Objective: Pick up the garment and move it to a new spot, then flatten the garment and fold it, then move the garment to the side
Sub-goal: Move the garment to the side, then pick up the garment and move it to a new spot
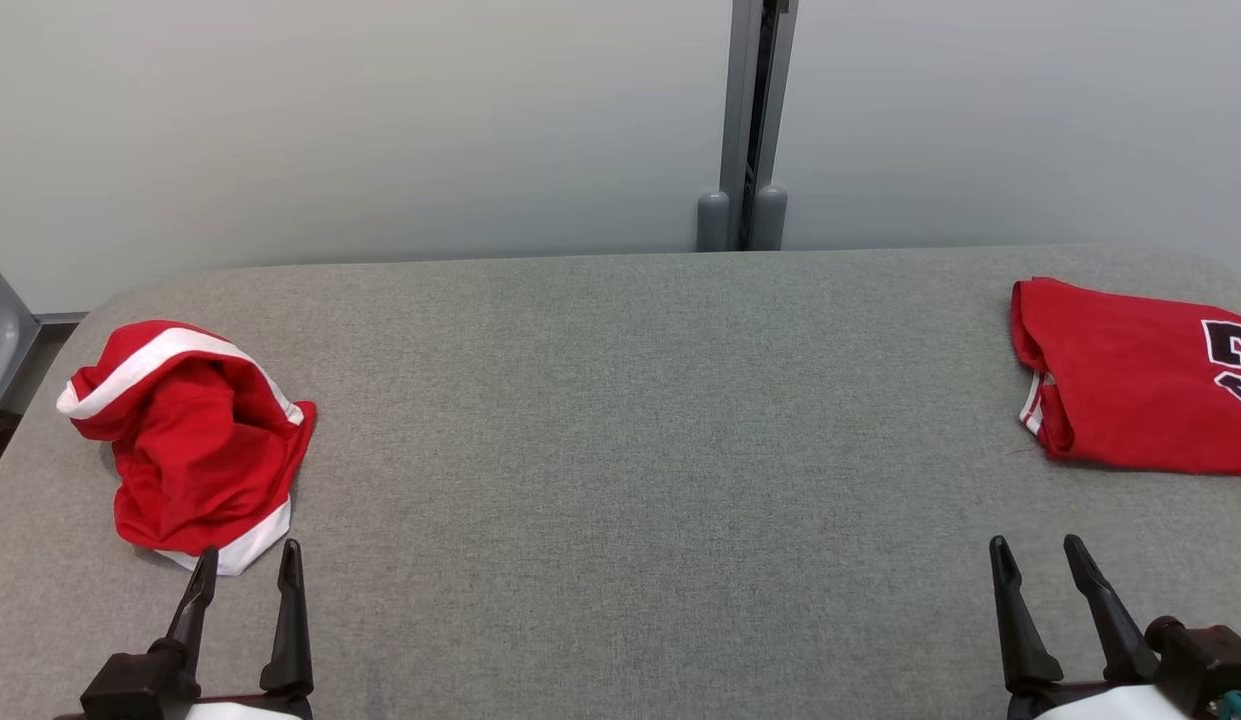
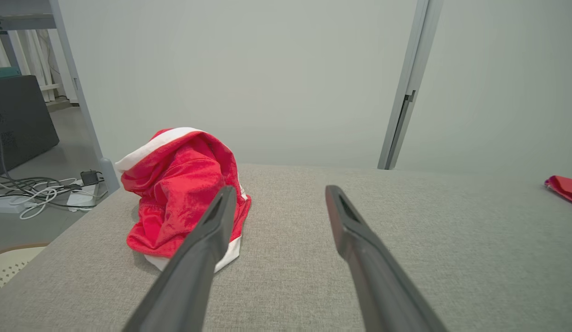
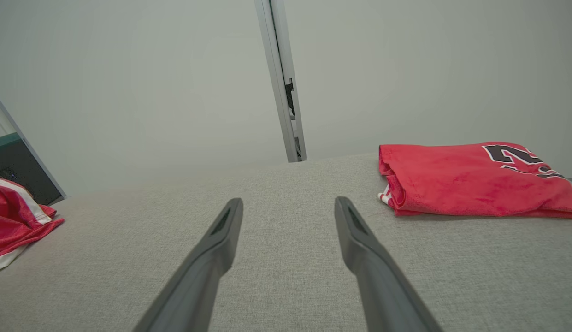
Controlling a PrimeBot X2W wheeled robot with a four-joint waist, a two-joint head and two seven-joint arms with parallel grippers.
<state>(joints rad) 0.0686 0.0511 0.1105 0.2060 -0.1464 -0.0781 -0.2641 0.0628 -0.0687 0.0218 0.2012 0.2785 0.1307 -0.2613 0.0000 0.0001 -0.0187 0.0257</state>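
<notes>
Garment [image 1: 195,440] lies crumpled on the table [image 1: 620,420] just ahead of the left fingers [image 1: 290,610], well apart from the right fingers [image 1: 1012,600]; both pairs stand spread and empty.

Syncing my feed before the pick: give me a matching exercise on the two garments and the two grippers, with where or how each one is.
1 crumpled garment
2 folded garment
3 left gripper
4 right gripper

A open, above bare table
B lying flat, at the far right
C open, tips beside a garment
D heaped, at the far left

Pairs: 1-D, 2-B, 3-C, 4-A
</notes>
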